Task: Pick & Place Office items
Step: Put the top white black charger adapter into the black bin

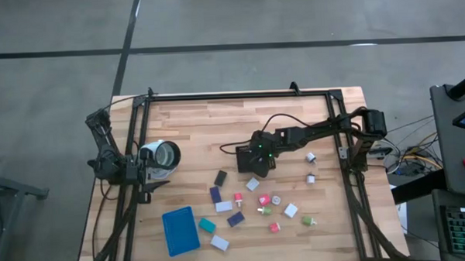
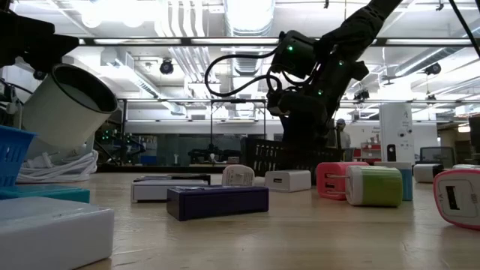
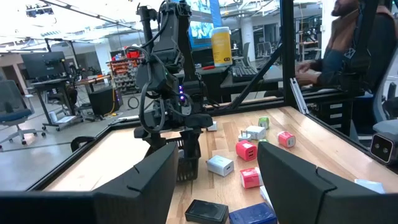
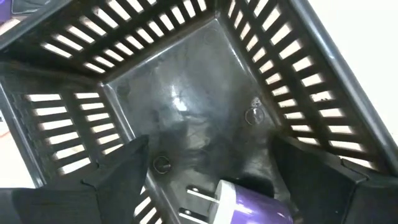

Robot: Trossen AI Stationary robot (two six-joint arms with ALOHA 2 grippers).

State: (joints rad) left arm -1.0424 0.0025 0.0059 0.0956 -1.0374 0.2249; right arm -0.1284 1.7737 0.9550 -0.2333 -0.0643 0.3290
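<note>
Entry: right tool (image 4: 205, 180), positioned over the black slotted basket (image 4: 186, 99) near the middle of the surface (image 1: 209, 120). I read its fingers as spread apart, nothing pinched between them. Directly below, a lilac plug-type item (image 4: 249, 205) with two metal prongs sits between the fingers, inside the basket and apparently loose.

Entry: left tool (image 3: 214, 186), parked at the left edge of the surface beside a white cup (image 1: 162, 155). Fingers spread, empty, waiting.

Entry: remaining office items (image 1: 250, 203), scattered on the surface in front of the basket: pink, green and white plugs, navy, black, teal and white blocks. A blue tray (image 1: 180, 230) lies at the front left, well apart from the right tool.

Risks, in my judgement:
- Lilac item may rest against a finger; lifting the tool out could drag it up or flip it out over the rim.
- Fingers are deep within the basket walls; a sideways exit could catch the slots and shove or tip the basket.
- The scattered items lie close together; the next pinch could nudge a neighbour or take two at once.
</note>
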